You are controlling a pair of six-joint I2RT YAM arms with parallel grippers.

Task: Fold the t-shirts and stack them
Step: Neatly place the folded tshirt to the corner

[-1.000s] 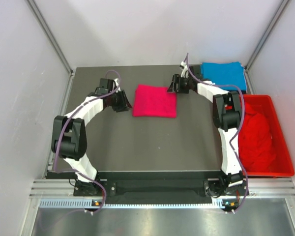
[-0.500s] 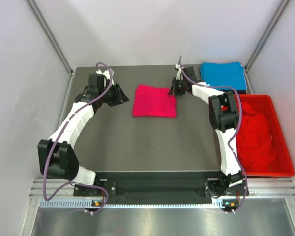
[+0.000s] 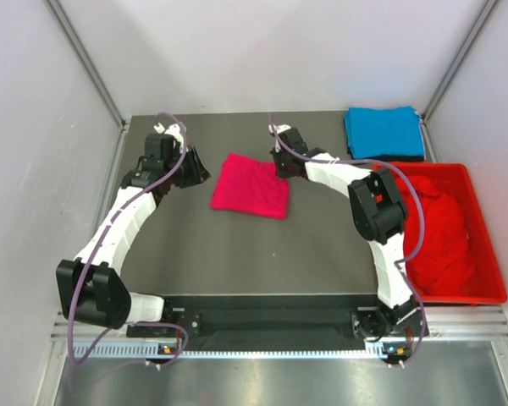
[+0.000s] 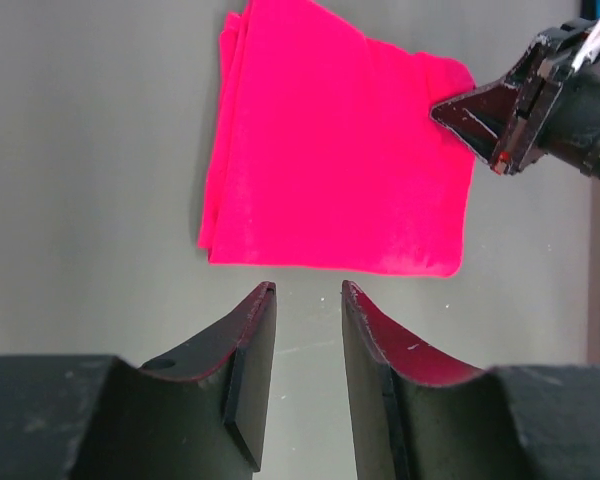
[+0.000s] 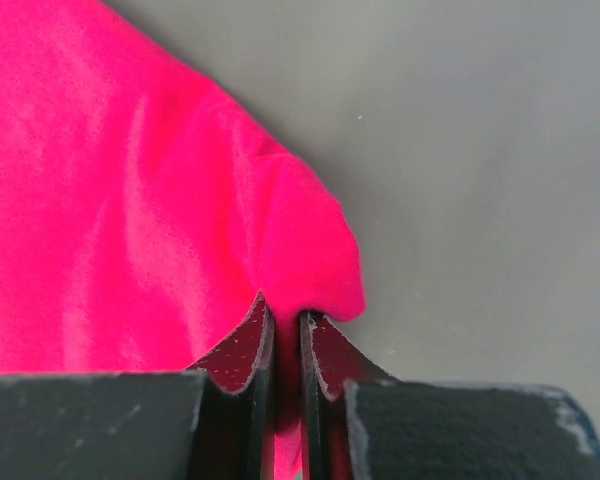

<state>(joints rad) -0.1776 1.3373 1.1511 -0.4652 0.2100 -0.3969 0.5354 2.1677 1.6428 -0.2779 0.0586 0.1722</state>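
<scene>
pink tee (image 3: pixel 251 187): plain magenta, no print. blue tee (image 3: pixel 383 131), right of it: plain sky blue. red tees (image 3: pixel 440 230), further right: plain red, in red crate (image 3: pixel 457 297). table (image 3: pixel 237 254): matte dark grey. left arm (image 3: pixel 118 224), right arm (image 3: pixel 389 266): white, black joints, purple cables.

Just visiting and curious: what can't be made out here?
- Top view: red t-shirts heaped in the crate, number hidden.
- Right wrist view: the fingers cover the pinched corner of the pink t-shirt; the picture edge cuts off the rest.
- Top view: blue t-shirt, layers too small to count.

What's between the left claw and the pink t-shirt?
Only a bare strip of grey table separates the left claw from the pink t-shirt, shown in the left wrist view.
</scene>
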